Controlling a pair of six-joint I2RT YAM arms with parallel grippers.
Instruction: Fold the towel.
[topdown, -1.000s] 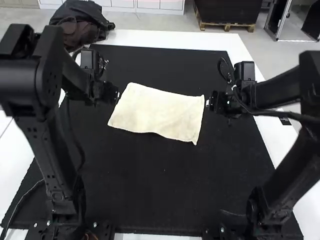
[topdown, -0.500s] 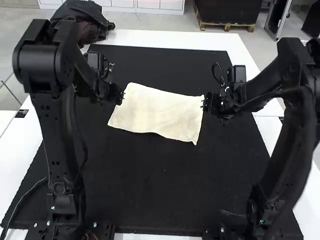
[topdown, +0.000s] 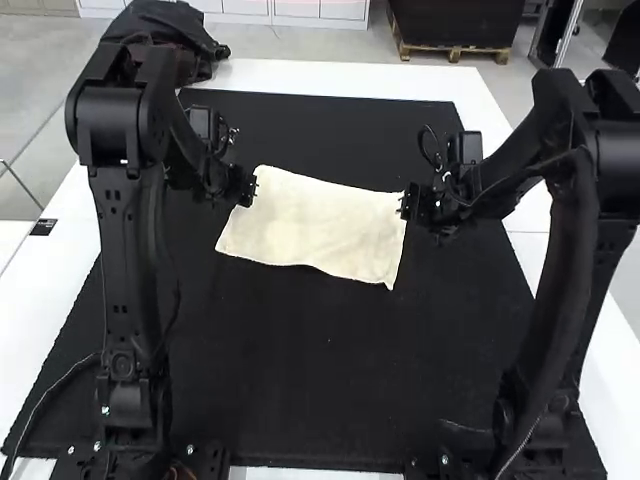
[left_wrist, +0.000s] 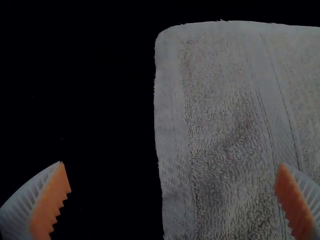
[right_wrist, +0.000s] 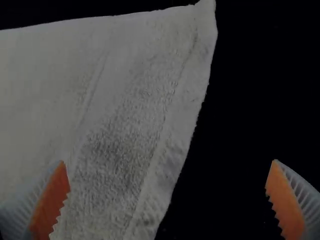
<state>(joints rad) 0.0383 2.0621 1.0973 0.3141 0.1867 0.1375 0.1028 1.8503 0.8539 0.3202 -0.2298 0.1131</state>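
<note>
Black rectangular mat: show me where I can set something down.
Bare: mat between the cream rectangular cloth towel and the mat's near edge; also the strip behind the towel. Crowded: the towel's two ends, at left gripper and right gripper.

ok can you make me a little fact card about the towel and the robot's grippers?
towel: cream, four-sided terry cloth, lying mostly flat
under it: black rectangular mat on a white table
left gripper: open, at the towel's left end
right gripper: open, at the towel's right end
both grippers' fingers: white, ribbed, orange-padded; one over towel, one over mat
held: nothing
</note>
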